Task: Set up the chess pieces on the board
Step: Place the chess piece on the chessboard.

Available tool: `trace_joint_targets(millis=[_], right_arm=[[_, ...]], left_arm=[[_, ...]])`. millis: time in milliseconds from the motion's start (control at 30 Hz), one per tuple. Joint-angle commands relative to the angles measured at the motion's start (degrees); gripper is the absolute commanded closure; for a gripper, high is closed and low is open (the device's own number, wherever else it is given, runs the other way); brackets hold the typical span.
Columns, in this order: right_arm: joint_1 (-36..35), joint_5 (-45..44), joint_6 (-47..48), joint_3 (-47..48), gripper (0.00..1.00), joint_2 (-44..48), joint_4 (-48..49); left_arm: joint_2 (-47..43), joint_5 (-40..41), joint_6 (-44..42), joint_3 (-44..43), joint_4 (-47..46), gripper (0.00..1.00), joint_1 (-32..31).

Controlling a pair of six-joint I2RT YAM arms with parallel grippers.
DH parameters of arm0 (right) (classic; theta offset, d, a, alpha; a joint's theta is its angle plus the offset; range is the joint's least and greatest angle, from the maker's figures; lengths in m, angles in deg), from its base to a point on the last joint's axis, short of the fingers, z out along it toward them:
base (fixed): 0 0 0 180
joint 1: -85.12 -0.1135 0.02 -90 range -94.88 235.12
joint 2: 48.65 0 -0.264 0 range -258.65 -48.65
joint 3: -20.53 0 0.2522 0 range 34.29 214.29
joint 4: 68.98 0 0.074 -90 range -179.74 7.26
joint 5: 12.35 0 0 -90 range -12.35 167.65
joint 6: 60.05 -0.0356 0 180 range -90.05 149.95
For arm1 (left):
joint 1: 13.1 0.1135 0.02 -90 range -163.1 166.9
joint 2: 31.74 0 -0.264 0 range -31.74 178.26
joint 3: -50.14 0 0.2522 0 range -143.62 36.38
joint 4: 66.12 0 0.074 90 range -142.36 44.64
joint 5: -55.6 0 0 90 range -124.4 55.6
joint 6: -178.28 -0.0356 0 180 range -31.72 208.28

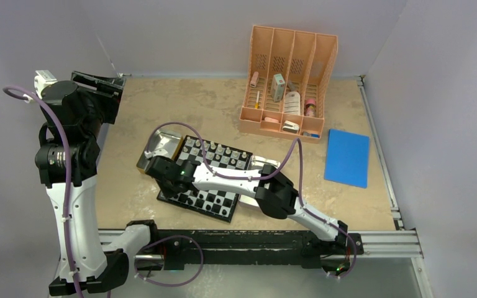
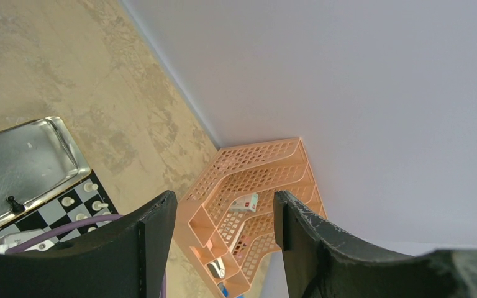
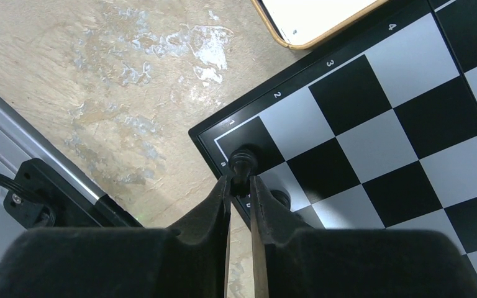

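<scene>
— Where's the board (image 1: 216, 202)?
— Middle of the table (image 1: 161, 112), lying flat, its edges skewed to the front rail.
— And the claws?
— The left gripper (image 2: 223, 198) is spread wide. The right gripper (image 3: 240, 180) is pinched narrow on a black piece (image 3: 243, 162), which stands upright on the board's dark corner square marked 1.

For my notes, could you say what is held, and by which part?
Right gripper pinches a black chess piece by its sides; left gripper holds nothing.
</scene>
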Motion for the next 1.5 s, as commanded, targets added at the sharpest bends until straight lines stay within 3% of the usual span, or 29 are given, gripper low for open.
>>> trace_joint_targets(millis=[0,367,833,1467], right_arm=[[-0.02,0.21,0.79,2.32,0.82,0.77,-1.78],[0.06,0.49,0.62,4.79,0.71,1.22,-1.23],[1.03,1.66,0.36,1.4,0.67,3.26,-0.42],[1.03,2.09,0.75,2.62,0.72,0.2,-1.05]], left_arm=[[-0.6,1.18,-1.93,-1.77,-2.09,0.43,-0.44],[-0.45,1.32,-2.43,-0.83,-2.74,0.43,-0.45],[-0.52,1.27,-2.63,0.9,-3.53,0.43,-0.45],[-0.51,2.04,-3.47,1.71,-3.89,0.43,-0.45]])
